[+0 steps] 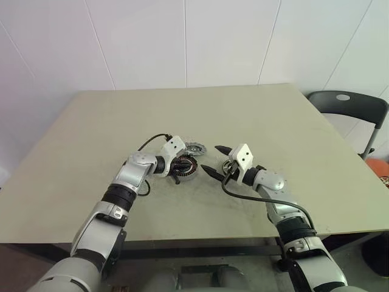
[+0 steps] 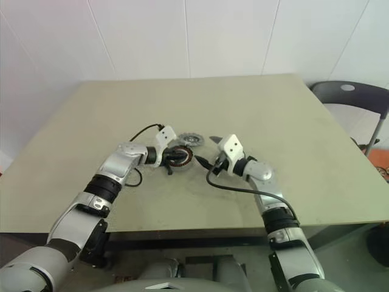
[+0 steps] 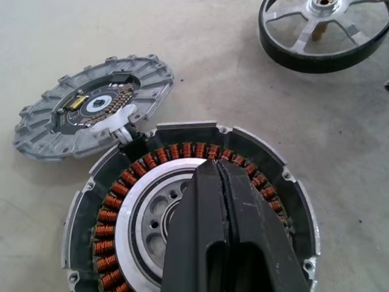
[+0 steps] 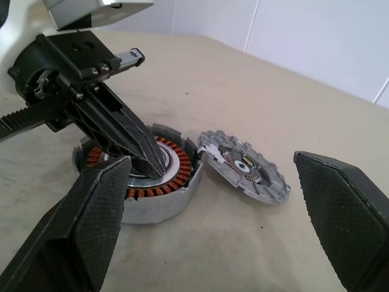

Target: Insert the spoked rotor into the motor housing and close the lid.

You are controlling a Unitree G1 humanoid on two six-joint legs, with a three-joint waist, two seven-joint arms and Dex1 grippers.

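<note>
Left claw (image 3: 222, 182), pinched empty, hovers over the motor housing (image 3: 121, 201); right claw (image 1: 214, 159) wide beside it, ready

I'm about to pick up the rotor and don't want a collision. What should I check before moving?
1. Lid off the motor housing: ok, it lies beside it.
2. Housing centre free: not ok, the shut left gripper sits over the hub.
3. Spoked rotor free: ok, it lies alone on the table, apart from the housing.
4. Right gripper ready: ok, open and empty.
5. Left gripper touching the hub: cannot tell.
</note>
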